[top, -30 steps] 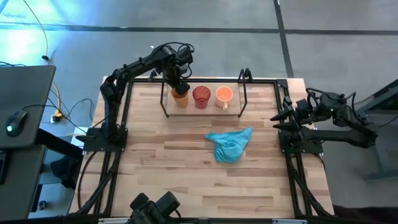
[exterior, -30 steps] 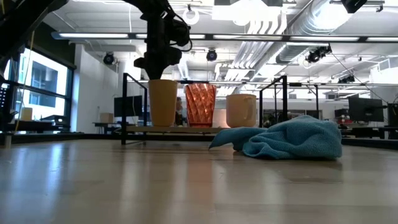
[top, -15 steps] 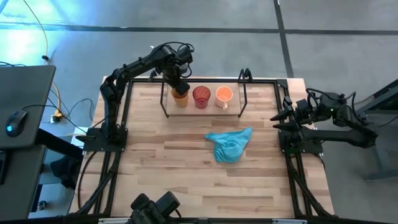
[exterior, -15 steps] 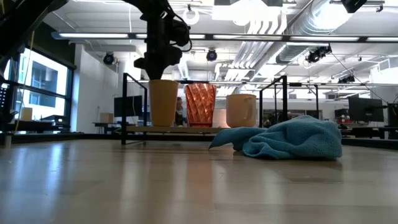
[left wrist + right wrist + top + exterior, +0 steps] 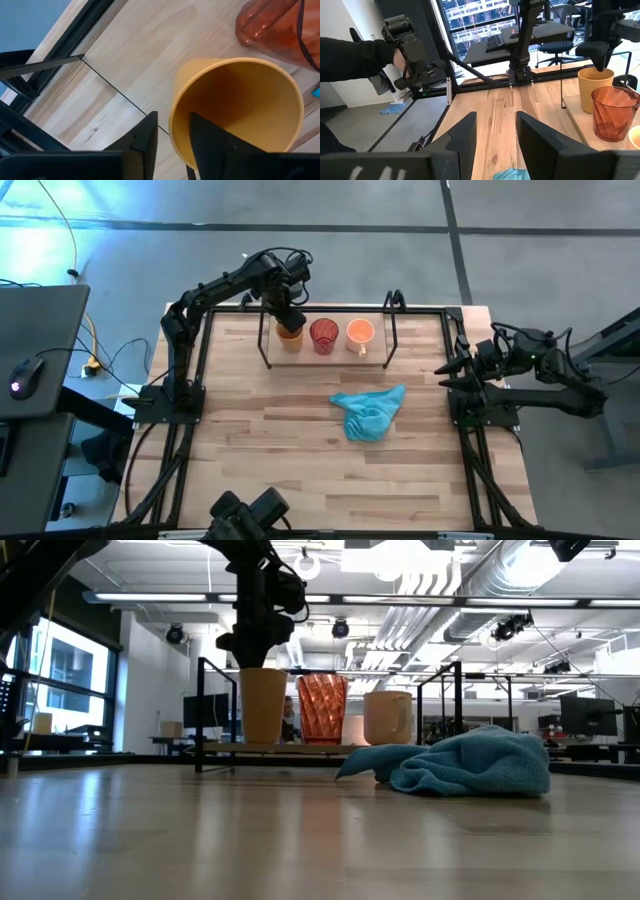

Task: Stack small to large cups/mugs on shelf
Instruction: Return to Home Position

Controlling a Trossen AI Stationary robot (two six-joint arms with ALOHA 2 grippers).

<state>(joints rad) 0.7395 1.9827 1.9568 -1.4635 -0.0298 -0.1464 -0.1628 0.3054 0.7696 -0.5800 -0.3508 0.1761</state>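
Note:
Three cups stand in a row on the light-wood shelf at the table's far side. They are a yellow-orange cup on the left, a red ribbed cup in the middle and a light orange mug on the right. My left gripper is above the yellow-orange cup, pointing down. It is open, with one finger inside the cup and one outside its left wall. My right gripper is open and empty at the table's right edge. My left gripper straddles the yellow-orange cup's rim on its left side, from above. One finger is inside and one finger is outside, with wood showing between the outer finger and the wall. I cannot tell whether the inner finger touches the wall. The cup stands upright on the shelf.
A crumpled turquoise cloth lies on the tabletop in front of the shelf, right of centre. The shelf's thin black rod frame rises around the cups. A person's dark sleeve shows beyond the table's far left side in the right wrist view.

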